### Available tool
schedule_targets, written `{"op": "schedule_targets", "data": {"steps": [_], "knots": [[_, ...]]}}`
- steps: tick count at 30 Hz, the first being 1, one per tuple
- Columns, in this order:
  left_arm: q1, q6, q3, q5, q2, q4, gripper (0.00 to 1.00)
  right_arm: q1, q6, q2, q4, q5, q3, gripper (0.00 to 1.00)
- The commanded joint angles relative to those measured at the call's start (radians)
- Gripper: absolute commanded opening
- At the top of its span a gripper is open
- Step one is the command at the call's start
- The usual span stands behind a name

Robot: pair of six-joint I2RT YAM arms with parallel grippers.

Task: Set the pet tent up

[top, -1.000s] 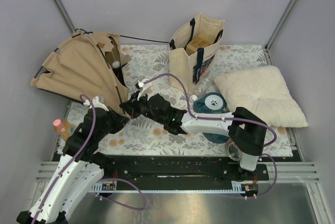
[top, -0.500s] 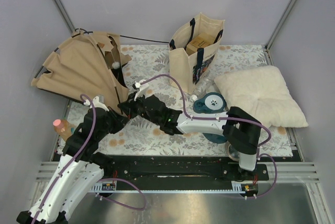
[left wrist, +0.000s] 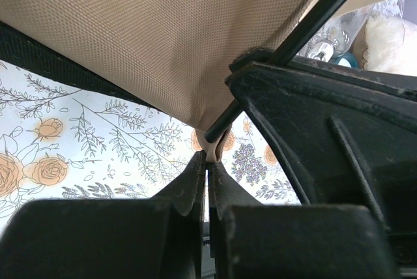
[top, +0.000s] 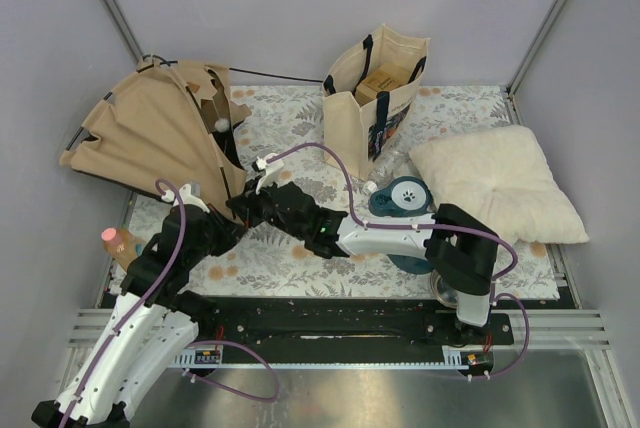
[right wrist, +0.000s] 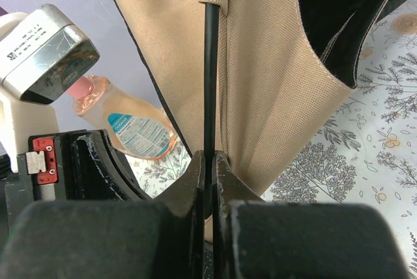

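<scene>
right fingers (right wrist: 190,188) barely moved (tent (right wrist: 260,64) pinched between)

Soft, even light from above fills the top view; the pillow (top: 500,183) casts only a faint shadow. In the wrist views the pet tent (left wrist: 163,38) weave is crisp, while the dark fingers (left wrist: 190,188) look murky (backlit, almost featureless).

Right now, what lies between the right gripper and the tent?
Nothing: the right wrist view shows the right gripper shut directly on the black pole of the tent.
</scene>
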Motion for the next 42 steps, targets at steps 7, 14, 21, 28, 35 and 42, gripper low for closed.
{"op": "schedule_targets", "data": {"steps": [7, 14, 21, 28, 35, 42], "knots": [[-0.02, 0.007, -0.015, 0.121, 0.005, -0.115, 0.0, -0.025, 0.037, -0.077, 0.087, 0.074, 0.092, 0.0], [-0.018, 0.004, -0.013, 0.115, 0.009, -0.118, 0.0, -0.027, 0.031, -0.095, 0.078, 0.066, 0.076, 0.0], [-0.02, 0.004, -0.015, 0.115, 0.015, -0.118, 0.0, -0.027, 0.011, -0.098, 0.078, 0.066, 0.078, 0.0], [-0.02, 0.001, -0.016, 0.115, 0.01, -0.117, 0.0, -0.027, 0.014, -0.062, 0.09, 0.068, 0.084, 0.0], [-0.02, 0.003, -0.015, 0.112, 0.01, -0.117, 0.0, -0.027, 0.007, -0.057, 0.095, 0.072, 0.072, 0.0], [-0.02, 0.001, -0.013, 0.114, 0.004, -0.122, 0.0, -0.028, -0.004, -0.028, 0.101, 0.08, 0.079, 0.0]]}}
